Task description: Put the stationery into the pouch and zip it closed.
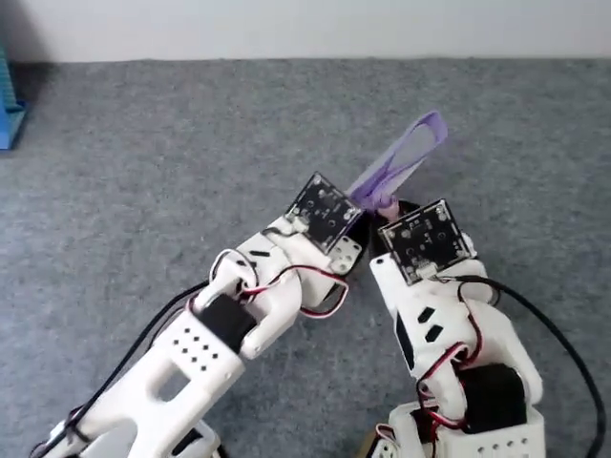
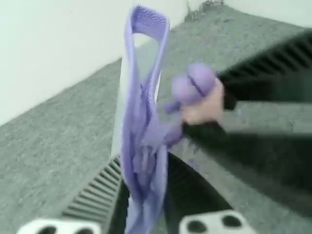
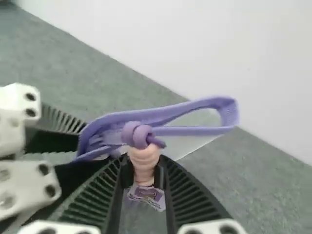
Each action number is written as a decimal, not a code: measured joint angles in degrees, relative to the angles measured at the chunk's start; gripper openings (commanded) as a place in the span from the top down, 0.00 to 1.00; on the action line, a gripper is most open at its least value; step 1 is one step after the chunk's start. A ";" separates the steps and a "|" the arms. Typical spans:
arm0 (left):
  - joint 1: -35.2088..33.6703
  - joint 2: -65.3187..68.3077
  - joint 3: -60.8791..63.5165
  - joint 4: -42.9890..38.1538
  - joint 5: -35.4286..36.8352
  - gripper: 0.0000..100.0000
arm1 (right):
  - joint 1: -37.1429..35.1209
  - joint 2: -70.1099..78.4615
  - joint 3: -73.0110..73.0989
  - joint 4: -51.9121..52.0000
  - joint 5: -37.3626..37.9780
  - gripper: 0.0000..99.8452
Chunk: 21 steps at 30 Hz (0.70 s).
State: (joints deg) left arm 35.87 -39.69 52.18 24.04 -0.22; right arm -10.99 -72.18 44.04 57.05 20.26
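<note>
You are seemingly zipping: left gripper is clamping the pouch, right gripper is pinching the zip pull; next calls for letting go of the pull.

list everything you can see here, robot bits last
pouch: 1, purple with clear sides, held up above the table between both claws
zip pull: 1, pink with a purple knot, on the pouch
blue thing: 1, blue, at the table's left edge in the high view, cut off
table: 1, grey cover, under everything
wall: 1, white, behind the table
left claw: 1, black, shut on one end of the pouch
right claw: 1, black, shut on the zip pull
</note>
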 measured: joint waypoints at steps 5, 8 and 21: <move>-1.23 -8.09 5.01 3.25 0.00 0.99 | 6.68 4.57 0.00 -4.48 0.00 0.99; -1.41 -13.27 7.91 5.01 0.00 0.99 | 9.67 9.05 0.09 -8.62 -0.09 0.99; -3.16 -21.10 11.16 8.97 0.00 0.99 | 3.34 16.00 -15.38 12.84 -5.10 0.93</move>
State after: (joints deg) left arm 32.70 -60.79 63.34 33.01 -0.22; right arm -7.65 -56.18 28.66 69.89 15.16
